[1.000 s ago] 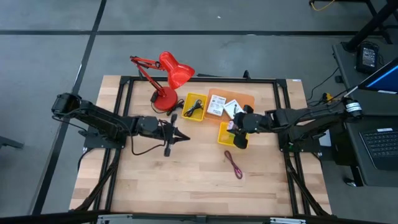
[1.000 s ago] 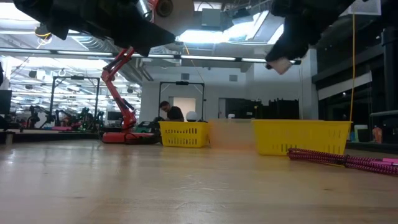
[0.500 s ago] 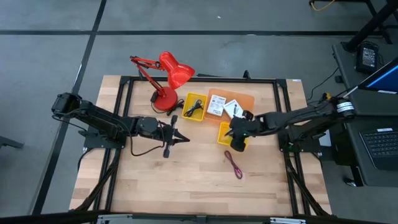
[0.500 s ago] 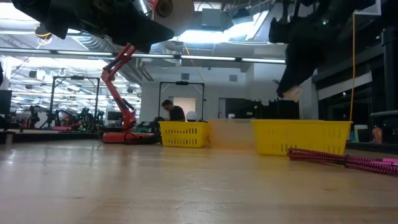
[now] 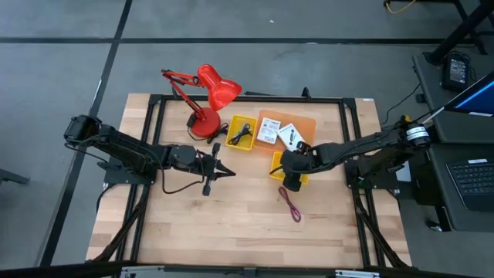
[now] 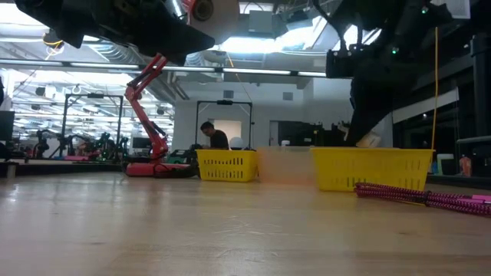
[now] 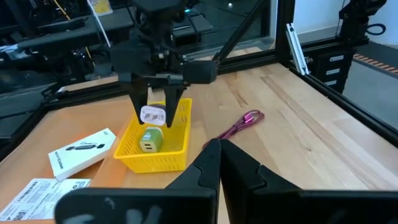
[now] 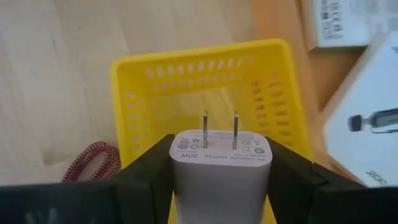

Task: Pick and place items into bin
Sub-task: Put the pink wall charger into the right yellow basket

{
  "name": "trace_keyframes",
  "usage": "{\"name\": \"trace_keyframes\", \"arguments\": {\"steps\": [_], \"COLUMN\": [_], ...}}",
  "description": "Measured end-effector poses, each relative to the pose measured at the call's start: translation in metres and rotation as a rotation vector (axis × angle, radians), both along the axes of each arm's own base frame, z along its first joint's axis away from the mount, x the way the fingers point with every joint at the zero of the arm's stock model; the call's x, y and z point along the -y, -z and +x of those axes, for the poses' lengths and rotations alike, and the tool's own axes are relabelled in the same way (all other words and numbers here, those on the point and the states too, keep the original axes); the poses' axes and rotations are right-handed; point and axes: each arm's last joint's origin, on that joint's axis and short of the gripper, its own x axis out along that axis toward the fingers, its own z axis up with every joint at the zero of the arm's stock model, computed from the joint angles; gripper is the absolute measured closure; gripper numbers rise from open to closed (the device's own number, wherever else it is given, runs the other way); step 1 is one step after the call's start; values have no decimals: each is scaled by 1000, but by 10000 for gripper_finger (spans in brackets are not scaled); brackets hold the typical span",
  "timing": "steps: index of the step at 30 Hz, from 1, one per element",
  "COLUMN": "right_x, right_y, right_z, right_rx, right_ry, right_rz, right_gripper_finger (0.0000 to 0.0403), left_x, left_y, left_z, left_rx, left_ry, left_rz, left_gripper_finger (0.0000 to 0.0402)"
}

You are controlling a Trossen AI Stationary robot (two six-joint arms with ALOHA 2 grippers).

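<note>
My right gripper (image 7: 153, 112) is shut on a white wall charger (image 8: 219, 171) whose two prongs point sideways. It hangs over a small yellow bin (image 5: 275, 165) right of the table's middle. A green charger (image 7: 149, 140) lies in that bin. A maroon cord (image 5: 290, 204) lies coiled on the wood just nearer than the bin. My left gripper (image 5: 228, 171) is shut and holds nothing, hovering left of the bin and pointing at it. My right gripper pinches the charger's body by two opposite sides (image 8: 179, 167) between its two fingers (image 8: 148, 169). The fingers come from above, slanting down. The charger hangs clear, prongs to the side, at about the height of the bin's rim (image 6: 368, 141).
A second yellow bin (image 5: 241, 133) with a black cable stands farther back, beside an orange tray (image 5: 309, 123) that bears white boxes (image 5: 268, 132). A red desk lamp (image 5: 205, 96) stands at the far left. Black frame rails (image 5: 154, 154) run round the table.
My right gripper has come down toward the yellow bin with the charger and has tipped to point more steeply down. The charger has sunk from well above the bin to about its rim.
</note>
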Motion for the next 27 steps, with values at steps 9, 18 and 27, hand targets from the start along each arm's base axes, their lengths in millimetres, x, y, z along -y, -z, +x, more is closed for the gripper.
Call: {"name": "trace_keyframes", "arguments": {"steps": [9, 18, 27], "right_x": [-2, -2, -2], "right_y": [10, 10, 10], "right_z": [6, 6, 6], "right_rx": [-23, -26, -27], "right_ry": [-16, -20, -28], "right_rz": [28, 40, 37], "right_gripper_finger": [215, 186, 159], "left_x": [0, 0, 0], "left_y": [0, 0, 0], "left_z": [0, 0, 0], "left_rx": [0, -1, -1], "left_ry": [0, 0, 0], "left_rz": [0, -1, -1], "left_gripper_finger": [397, 398, 394]}}
